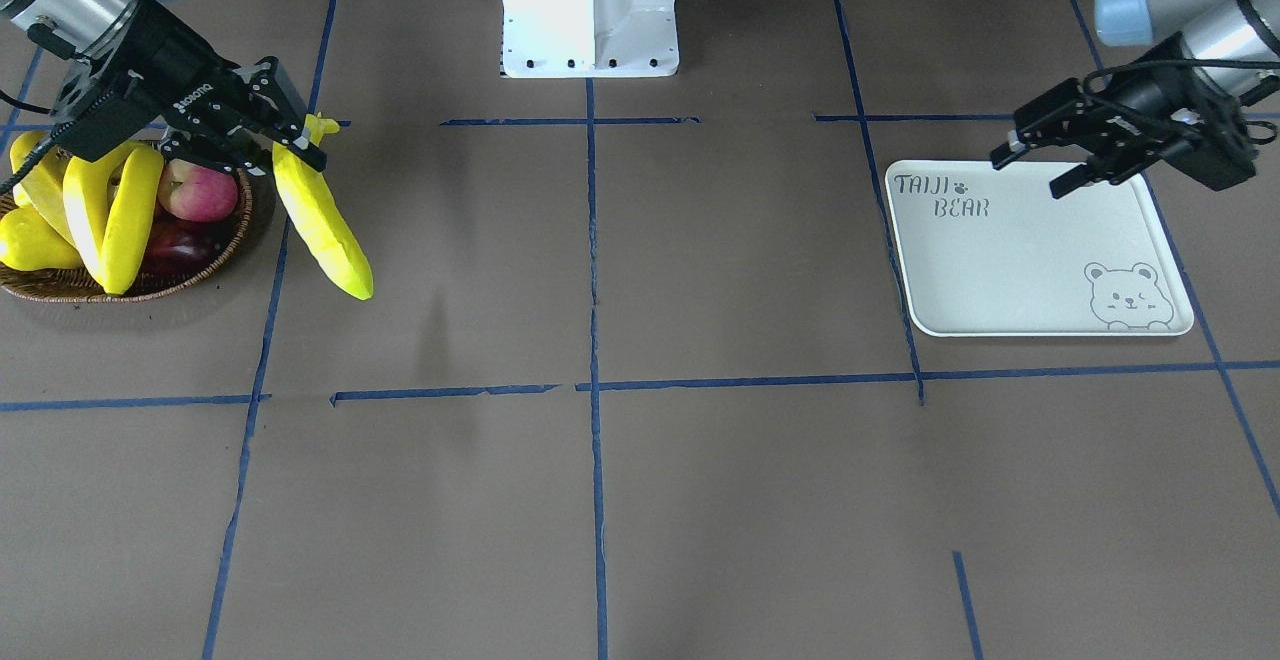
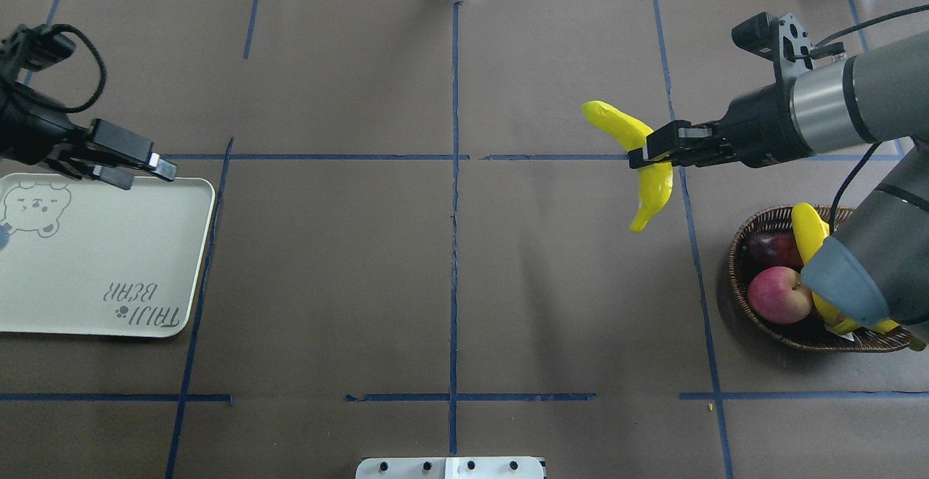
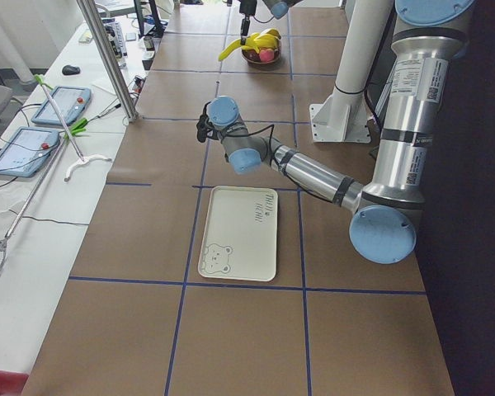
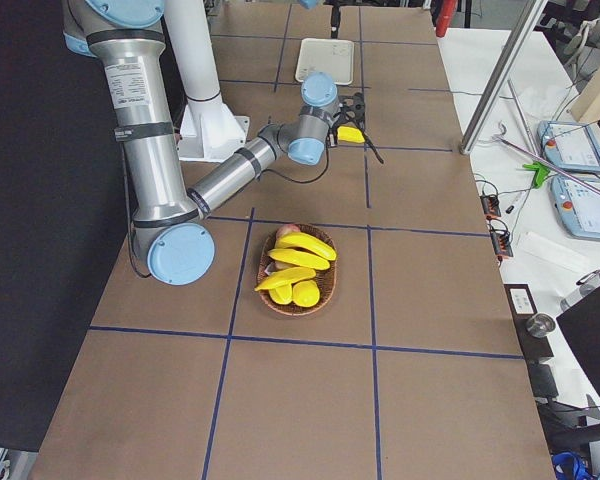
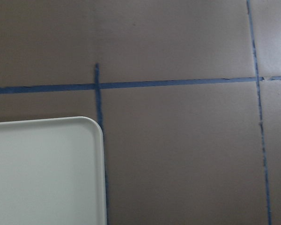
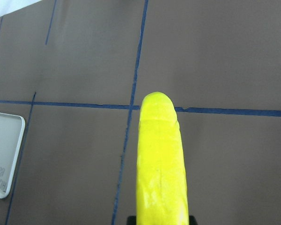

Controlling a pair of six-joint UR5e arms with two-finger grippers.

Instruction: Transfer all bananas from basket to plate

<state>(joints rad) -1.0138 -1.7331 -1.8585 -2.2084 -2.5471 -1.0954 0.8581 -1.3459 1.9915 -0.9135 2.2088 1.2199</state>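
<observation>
Banana (image 6: 161,159) clamped in right jaws, wrist tilted, near basket (image 2: 736,276) | left jaws open over plate (image 2: 101,254) corner

the plate (image 3: 235,241) lies just beside the near left arm (image 3: 309,175).

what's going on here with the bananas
The right gripper is shut on one banana and holds it in the air above the table, just outside the basket. More bananas and an apple lie in the basket. The plate across the table is bare, and the left gripper hangs open over its edge.
</observation>
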